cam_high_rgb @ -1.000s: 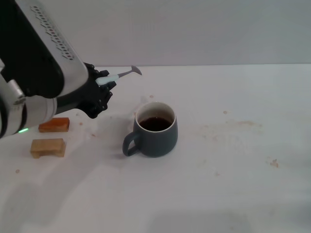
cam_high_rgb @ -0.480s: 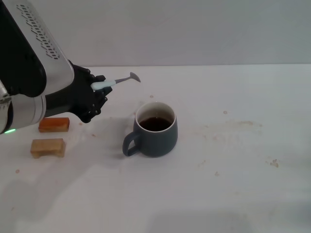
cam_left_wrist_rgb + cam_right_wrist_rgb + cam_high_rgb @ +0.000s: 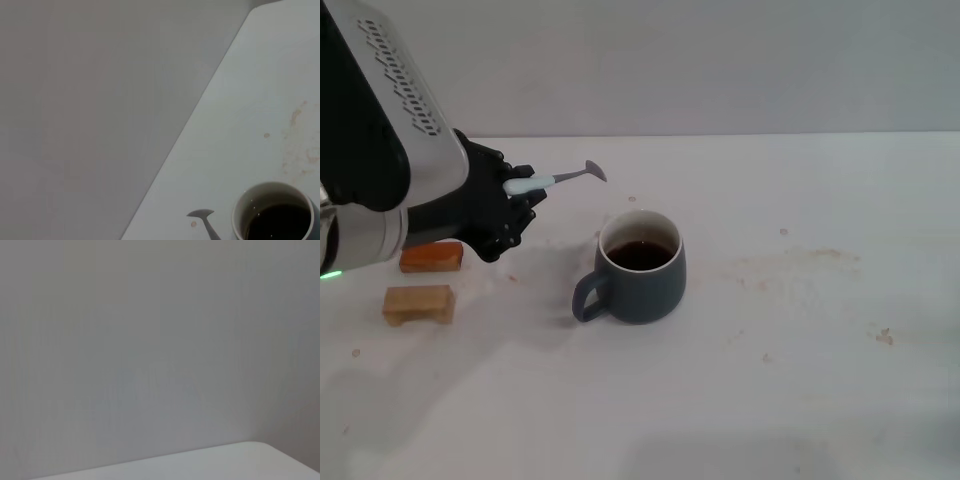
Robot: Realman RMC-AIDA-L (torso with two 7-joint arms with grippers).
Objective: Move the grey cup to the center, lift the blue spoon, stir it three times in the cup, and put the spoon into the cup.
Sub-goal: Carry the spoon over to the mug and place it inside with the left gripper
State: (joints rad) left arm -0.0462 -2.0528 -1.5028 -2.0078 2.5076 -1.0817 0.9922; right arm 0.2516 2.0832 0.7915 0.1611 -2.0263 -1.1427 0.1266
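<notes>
The grey cup [image 3: 640, 266] stands near the middle of the white table, handle toward the front left, with dark brown liquid inside. It also shows in the left wrist view [image 3: 274, 212]. My left gripper [image 3: 516, 192] is shut on the pale blue handle of the blue spoon [image 3: 555, 179] and holds it in the air, up and to the left of the cup. The metal bowl of the spoon [image 3: 201, 215] points toward the cup and is not over it. My right gripper is out of view.
Two small wooden blocks lie at the left: an orange-brown one [image 3: 431, 257] and a tan one [image 3: 418, 303]. The table [image 3: 800, 340] has faint brown stains to the right of the cup. A plain grey wall stands behind.
My left gripper with the spoon has moved down and a little left, away from the cup. The cup has not moved.
</notes>
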